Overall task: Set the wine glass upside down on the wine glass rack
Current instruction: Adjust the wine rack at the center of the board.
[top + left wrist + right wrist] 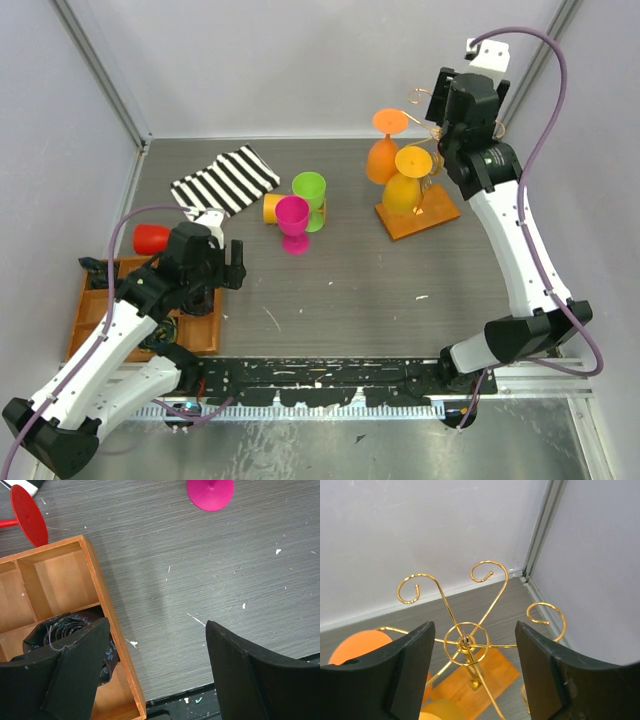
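The wine glass rack stands at the back right, a gold wire stand on an orange-brown base. An orange wine glass and a yellow wine glass hang on it upside down, feet on top. My right gripper hovers over the rack. In the right wrist view this right gripper is open above the gold hub, holding nothing. The orange foot and yellow glass show at lower left. My left gripper is open and empty over the tray's right edge.
A compartmented wooden tray with dark fabric sits front left. A red glass lies beside it. Mid-table stand a magenta glass, a green glass and a lying yellow cup. A striped cloth lies behind.
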`<control>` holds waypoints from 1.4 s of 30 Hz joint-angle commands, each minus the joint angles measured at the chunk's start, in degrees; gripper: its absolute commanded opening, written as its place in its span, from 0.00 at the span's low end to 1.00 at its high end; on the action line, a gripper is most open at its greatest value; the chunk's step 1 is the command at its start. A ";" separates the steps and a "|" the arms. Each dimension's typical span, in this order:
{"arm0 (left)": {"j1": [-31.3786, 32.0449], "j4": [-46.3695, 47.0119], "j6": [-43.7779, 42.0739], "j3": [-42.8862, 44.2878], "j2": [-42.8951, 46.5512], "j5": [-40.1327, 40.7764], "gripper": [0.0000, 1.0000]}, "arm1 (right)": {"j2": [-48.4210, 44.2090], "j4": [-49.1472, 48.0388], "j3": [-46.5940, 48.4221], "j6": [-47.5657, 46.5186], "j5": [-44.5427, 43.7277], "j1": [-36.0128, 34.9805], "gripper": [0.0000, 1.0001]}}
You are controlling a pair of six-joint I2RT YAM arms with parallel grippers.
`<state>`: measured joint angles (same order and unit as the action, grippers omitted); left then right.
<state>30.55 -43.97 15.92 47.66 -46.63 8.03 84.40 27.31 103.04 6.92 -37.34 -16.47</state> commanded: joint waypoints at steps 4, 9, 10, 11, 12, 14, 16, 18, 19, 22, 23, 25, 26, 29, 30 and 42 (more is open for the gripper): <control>0.15 0.85 0.15 0.30 -0.86 -0.98 0.85 | -4.53 -2.10 -3.37 -16.77 20.43 5.34 0.73; 0.13 0.89 0.07 0.28 -0.84 -1.18 0.84 | -5.44 -1.70 -5.68 -19.05 35.65 10.29 0.79; 0.13 0.90 0.07 0.26 -0.71 -1.18 0.85 | -4.93 -1.28 -5.49 -19.16 37.66 11.36 0.79; 0.11 0.87 0.08 0.21 -0.66 -1.18 0.85 | -4.43 -0.70 -5.18 -19.20 39.73 12.69 0.80; 0.13 0.89 0.07 0.22 -0.65 -1.24 0.85 | -3.82 -0.31 -4.88 -19.29 41.76 13.94 0.80; 0.13 0.96 -0.04 0.18 -0.66 -1.71 0.85 | -2.39 -0.04 -4.27 -18.83 46.16 16.70 0.80; 0.13 1.06 -0.18 0.23 -1.02 -2.23 0.84 | -0.69 0.00 -3.31 -17.34 51.77 19.67 0.79; 0.15 1.02 -0.12 0.29 -1.44 -3.07 0.85 | 0.80 0.04 -2.51 -16.55 56.70 21.65 0.77; 0.09 1.10 -0.18 0.21 -1.59 -3.50 0.85 | 1.49 0.15 -2.10 -16.43 58.23 22.03 0.75; 0.16 1.18 -0.19 0.21 -1.79 -3.87 0.84 | 3.29 0.68 -1.03 -16.43 60.31 22.35 0.68; 0.18 1.21 -0.18 0.19 -1.70 -3.85 0.84 | 3.57 0.53 -1.01 -16.49 60.63 22.36 0.68; 0.13 1.26 -0.13 0.11 -1.54 -3.66 0.84 | 3.98 0.19 -1.23 -16.64 61.04 22.40 0.69; 0.11 1.28 -0.04 0.07 -1.46 -3.60 0.84 | 4.28 -0.10 -1.32 -16.69 61.17 22.36 0.69; 0.13 1.34 -0.10 0.06 -1.40 -3.56 0.85 | 5.07 -0.27 -1.56 -16.93 62.26 22.38 0.68; 0.13 1.29 -0.10 0.04 -1.46 -3.61 0.85 | 5.16 -0.45 -1.62 -16.87 62.22 22.43 0.68; 0.13 1.34 -0.02 0.06 -1.80 -3.59 0.85 | -0.38 -4.21 -3.42 -16.76 53.11 22.41 0.68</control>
<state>30.55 -43.86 15.90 47.66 -48.45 4.99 89.47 27.94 99.09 -10.20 16.93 6.48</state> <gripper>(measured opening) 0.846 0.681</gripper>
